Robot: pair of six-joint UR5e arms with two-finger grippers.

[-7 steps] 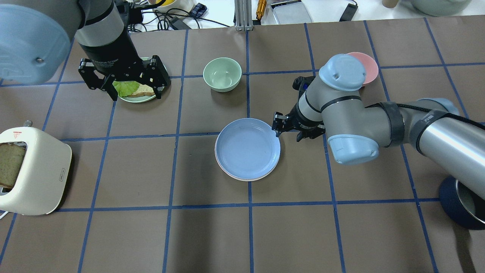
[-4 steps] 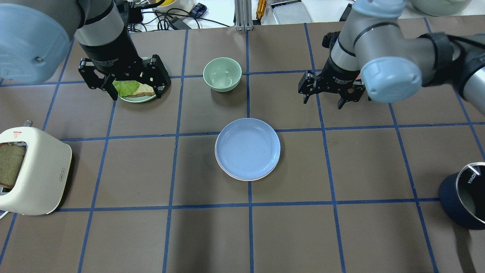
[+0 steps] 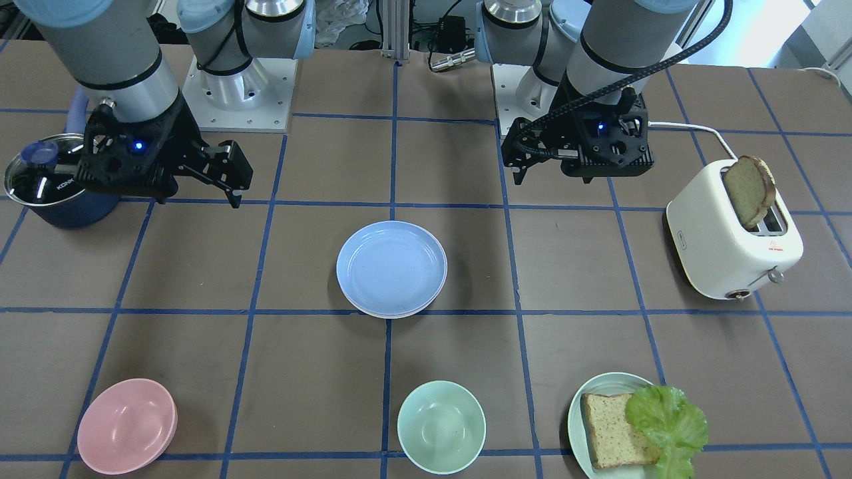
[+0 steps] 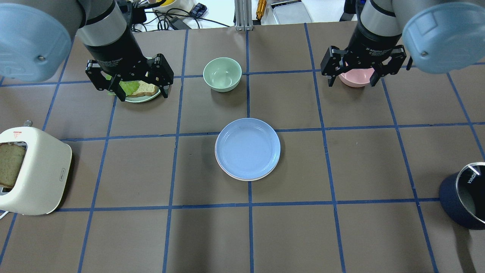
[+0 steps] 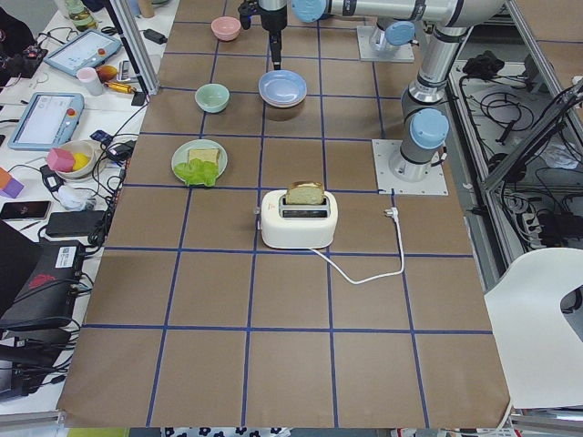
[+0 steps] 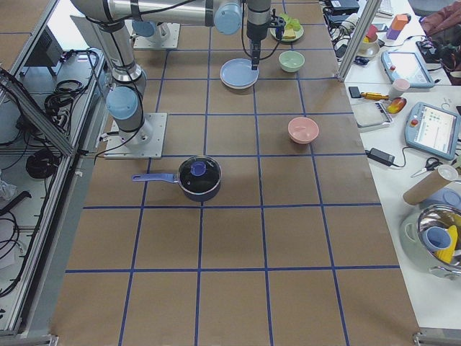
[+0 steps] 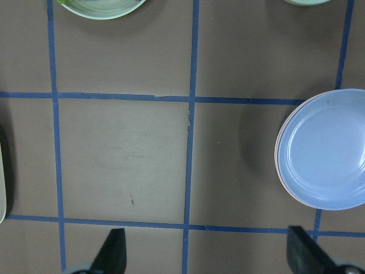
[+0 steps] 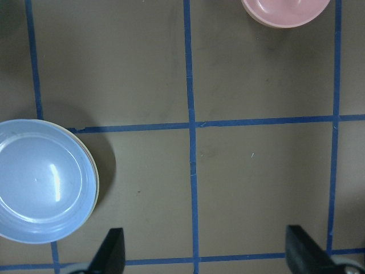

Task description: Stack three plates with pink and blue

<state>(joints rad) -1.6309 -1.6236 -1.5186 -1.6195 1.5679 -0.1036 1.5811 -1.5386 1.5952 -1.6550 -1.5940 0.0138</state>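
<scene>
The blue plate (image 4: 247, 148) lies on top of the other plates (image 3: 389, 314) in the middle of the frame. The stack looks done to me. Next, I think the arms only need to keep away from it. The left gripper (image 4: 144, 96), upper left, is wide open and holds nothing. The right gripper (image 4: 352, 81), upper right, is wide open and empty too, above bare mat.

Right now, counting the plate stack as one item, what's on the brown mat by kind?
Plate stack: 1, blue on top
Bowls: 2, pink bowl and mint bowl
Food plate: 1
Toaster: 1
Pot: 1
Total: 6
</scene>
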